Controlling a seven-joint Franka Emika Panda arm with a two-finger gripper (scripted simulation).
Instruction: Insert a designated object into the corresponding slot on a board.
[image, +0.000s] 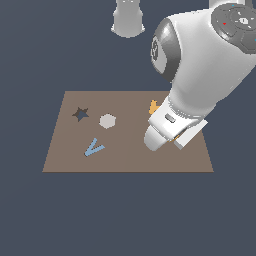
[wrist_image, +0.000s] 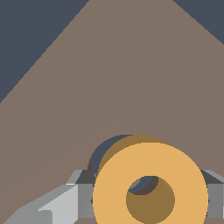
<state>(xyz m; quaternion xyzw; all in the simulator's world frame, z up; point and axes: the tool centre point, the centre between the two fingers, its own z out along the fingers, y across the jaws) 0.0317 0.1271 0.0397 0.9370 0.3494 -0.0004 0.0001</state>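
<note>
Brown board (wrist_image: 131, 65) beneath end effector (wrist_image: 148, 199) clamped on orange ring (wrist_image: 151, 168), over navy slot (wrist_image: 103, 153).

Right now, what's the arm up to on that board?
The Panda's gripper holds the orange ring between its fingers, low over the brown board. In the wrist view a dark navy ring-shaped slot peeks out just behind the ring, so it looks close to insertion, not yet seated. In the exterior view the arm hides the ring; a star recess, grey hexagon and blue V piece sit untouched.
</note>
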